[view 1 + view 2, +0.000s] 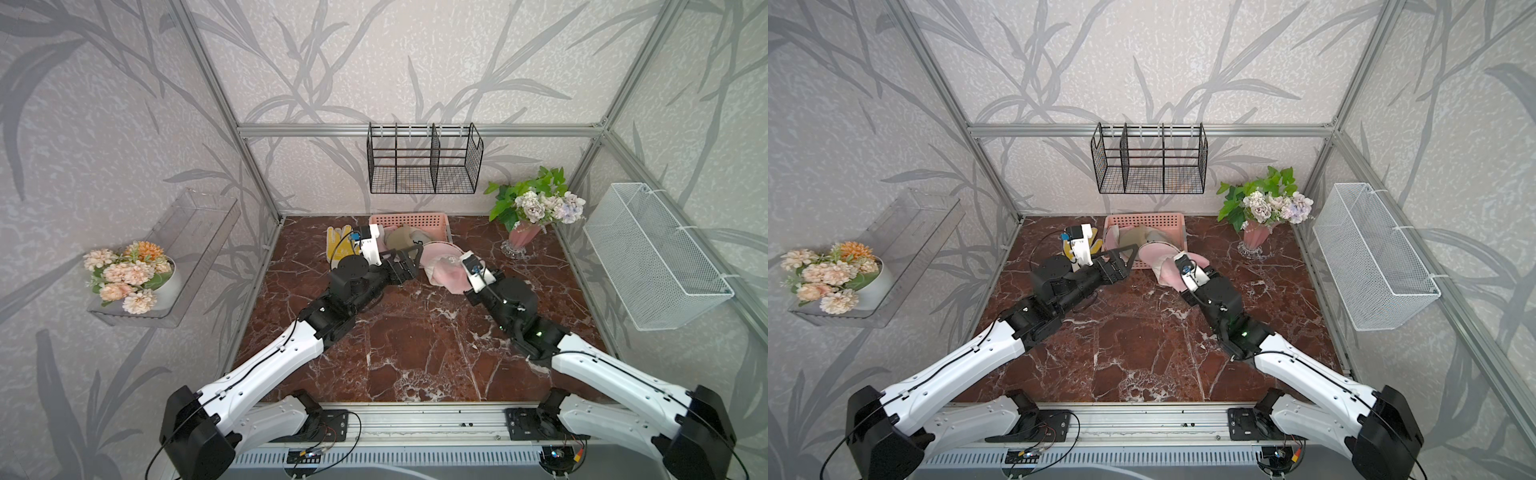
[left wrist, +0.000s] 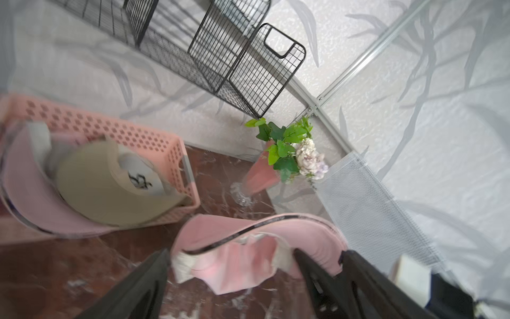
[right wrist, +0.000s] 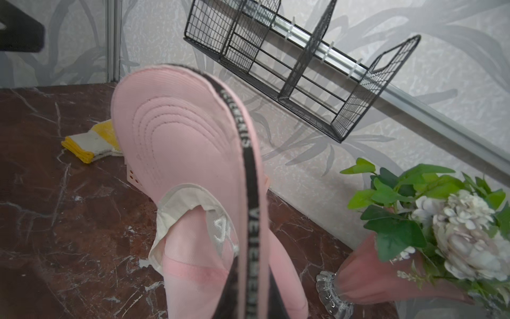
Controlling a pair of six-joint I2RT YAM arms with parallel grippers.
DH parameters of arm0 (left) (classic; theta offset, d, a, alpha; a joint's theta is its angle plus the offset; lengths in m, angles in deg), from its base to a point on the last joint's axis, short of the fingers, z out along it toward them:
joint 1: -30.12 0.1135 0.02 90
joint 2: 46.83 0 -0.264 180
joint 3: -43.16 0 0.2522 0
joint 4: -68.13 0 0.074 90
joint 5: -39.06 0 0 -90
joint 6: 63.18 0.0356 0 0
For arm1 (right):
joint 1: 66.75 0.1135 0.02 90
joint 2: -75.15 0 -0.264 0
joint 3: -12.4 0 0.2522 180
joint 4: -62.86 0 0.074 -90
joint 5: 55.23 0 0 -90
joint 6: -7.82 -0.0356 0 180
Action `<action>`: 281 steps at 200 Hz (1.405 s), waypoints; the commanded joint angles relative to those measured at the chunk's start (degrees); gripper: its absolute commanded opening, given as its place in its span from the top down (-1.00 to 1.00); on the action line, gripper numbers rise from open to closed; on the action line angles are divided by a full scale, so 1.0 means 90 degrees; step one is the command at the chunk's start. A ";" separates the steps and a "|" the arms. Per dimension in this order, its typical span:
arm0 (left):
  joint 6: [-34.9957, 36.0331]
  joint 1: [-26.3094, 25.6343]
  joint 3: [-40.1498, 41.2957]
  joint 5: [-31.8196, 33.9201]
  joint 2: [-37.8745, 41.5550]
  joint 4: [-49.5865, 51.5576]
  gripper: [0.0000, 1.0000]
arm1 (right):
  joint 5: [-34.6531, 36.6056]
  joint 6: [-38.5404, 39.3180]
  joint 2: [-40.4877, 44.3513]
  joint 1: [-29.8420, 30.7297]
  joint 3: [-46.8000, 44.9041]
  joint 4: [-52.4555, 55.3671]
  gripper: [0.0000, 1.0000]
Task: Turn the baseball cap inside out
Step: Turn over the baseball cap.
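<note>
The pink baseball cap [image 1: 444, 271] is found at the tip of the right end effector [image 1: 458, 274], toward the back of the bench [image 1: 415, 340] and just in front of the pink basket [image 1: 409, 219]. In both top views its brim is seen against the basket's front edge. The left end effector [image 1: 415, 259] is placed just beside the cap on its other side. In the left wrist view the crown is framed between the two dark fingers [image 2: 149, 276], with no clear contact shown.

The right end effector is closed tight on the cap. Its jaws are largely hidden beneath the wrist camera in the top views, so the exact spot of the grip cannot be told. The left end effector is spread wide, and nothing is held in it.

In the right wrist view the brim is raised toward the back wall. Curved rows of stitching are shown on its pink surface, and a black band with white lettering is run along its edge. At the crown a white lining is folded outward over crumpled pink fabric, and the crown itself is collapsed. Whether the lowest fold rests on the bench cannot be told.
</note>
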 commanded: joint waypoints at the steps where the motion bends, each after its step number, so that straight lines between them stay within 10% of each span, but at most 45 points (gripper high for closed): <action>1: 0.3449 0.0016 -0.0485 -0.0416 -0.0261 0.0772 -1.00 | -0.1627 -0.1067 0.0109 -0.0338 0.0513 0.2071 1.00; 55: 0.5649 0.0017 -0.1340 -0.1594 -0.1139 0.1936 -1.00 | -0.3005 -0.1087 -0.0304 -0.0664 0.1504 0.3571 1.00; 109: 0.6162 0.0020 -0.2006 -0.2605 -0.1928 0.2730 -0.92 | -0.3476 -0.1072 -0.0513 -0.0663 0.1703 0.3616 1.00; 154: 0.6232 0.0014 -0.2062 -0.3428 -0.2264 0.2789 -0.26 | -0.3596 -0.1084 -0.0521 -0.0664 0.1750 0.3517 1.00; 198: 0.6321 0.0030 -0.2683 -0.3495 -0.2497 0.3591 1.00 | -0.4210 -0.1137 -0.0521 -0.0883 0.1591 0.3300 0.82; 237: 0.6443 0.0225 -0.2641 -0.3022 -0.1966 0.3737 1.00 | -0.5269 -0.1047 -0.0643 -0.1243 0.1249 0.2765 0.24; 281: 0.6579 0.0604 -0.2704 -0.3788 -0.1466 0.3852 1.00 | -0.5920 -0.0527 -0.1063 -0.1440 0.1176 0.2532 0.03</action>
